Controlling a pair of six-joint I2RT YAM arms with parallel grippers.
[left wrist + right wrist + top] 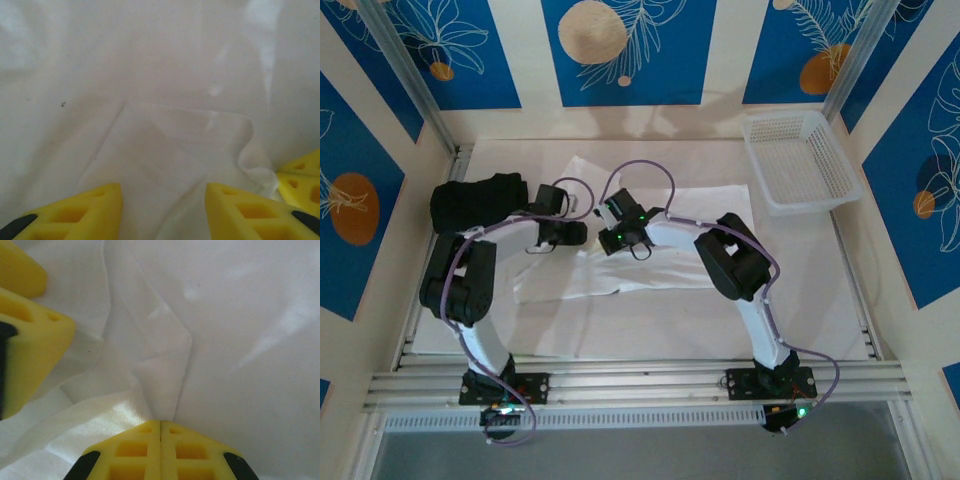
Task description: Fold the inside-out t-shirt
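Inside-out t-shirt (660, 282) lies spread across middle of table (820, 300), both grippers meeting nose to nose over its centre. Right gripper (160, 423) clamped tight, ridge of shirt cloth running straight into its closed tips. Left gripper (162, 200) stands with jaws apart, folded flap of shirt lying between them. From overhead we see surroundings: black folded garment (475, 203) at far left, white basket (810, 206) at far right corner, its mesh floor bare. Wrist views give us creases up close.

My left gripper (163, 205), jaws apart, over white t-shirt (150, 55); folded flap (167, 145) between; right gripper (296, 175) at right edge.
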